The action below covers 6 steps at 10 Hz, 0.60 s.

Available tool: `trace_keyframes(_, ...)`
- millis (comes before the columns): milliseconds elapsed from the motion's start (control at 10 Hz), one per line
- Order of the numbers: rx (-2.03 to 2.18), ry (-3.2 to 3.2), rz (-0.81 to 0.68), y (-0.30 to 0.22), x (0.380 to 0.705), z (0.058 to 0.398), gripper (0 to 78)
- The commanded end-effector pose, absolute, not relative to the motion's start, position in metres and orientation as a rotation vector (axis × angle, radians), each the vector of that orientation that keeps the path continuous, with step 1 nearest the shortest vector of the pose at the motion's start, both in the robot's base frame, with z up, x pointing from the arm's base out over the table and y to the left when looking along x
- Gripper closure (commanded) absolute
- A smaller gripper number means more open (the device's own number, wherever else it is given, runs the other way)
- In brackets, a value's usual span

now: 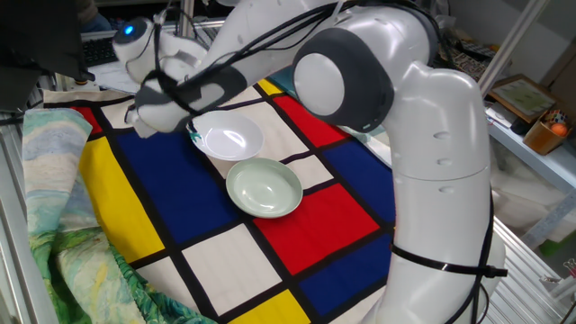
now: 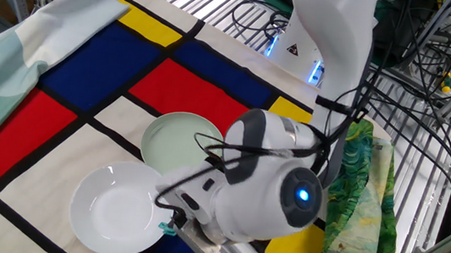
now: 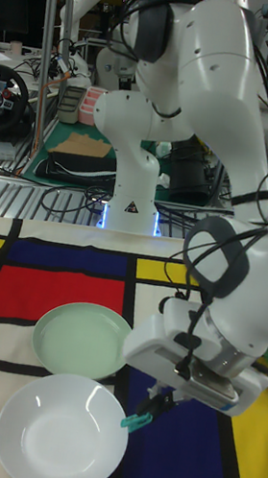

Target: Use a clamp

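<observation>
- Jaws: closed on the clamp (image 3: 134, 424), a small teal clip that projects from the fingertips.
- Gripper (image 3: 161, 402): held low over the blue panel of the tablecloth (image 3: 47, 294), tilted toward the white bowl (image 3: 57, 435).
- Clamp position: at the right-hand rim of the white bowl in the tall fixed view; whether it grips the rim or only touches it cannot be told.
- Pale green bowl (image 3: 81, 339): just behind the white bowl, rims nearly touching.
- Patterned green cloth (image 2: 354, 192): bunched at the table edge beside the arm.
</observation>
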<state>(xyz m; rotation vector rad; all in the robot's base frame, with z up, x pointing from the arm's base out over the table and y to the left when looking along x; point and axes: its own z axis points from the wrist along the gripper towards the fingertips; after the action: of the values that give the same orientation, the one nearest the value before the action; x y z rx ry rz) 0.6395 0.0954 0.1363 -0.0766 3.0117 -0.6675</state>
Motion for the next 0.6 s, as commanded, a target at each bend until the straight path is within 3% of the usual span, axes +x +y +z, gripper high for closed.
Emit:
trace_keyframes(100, 0.029, 3.160, -0.310, 0.086, 0.643, 0.158, 76.4)
trace_keyframes(600, 0.034, 3.210, -0.182, 0.066, 0.644, 0.180, 76.4)
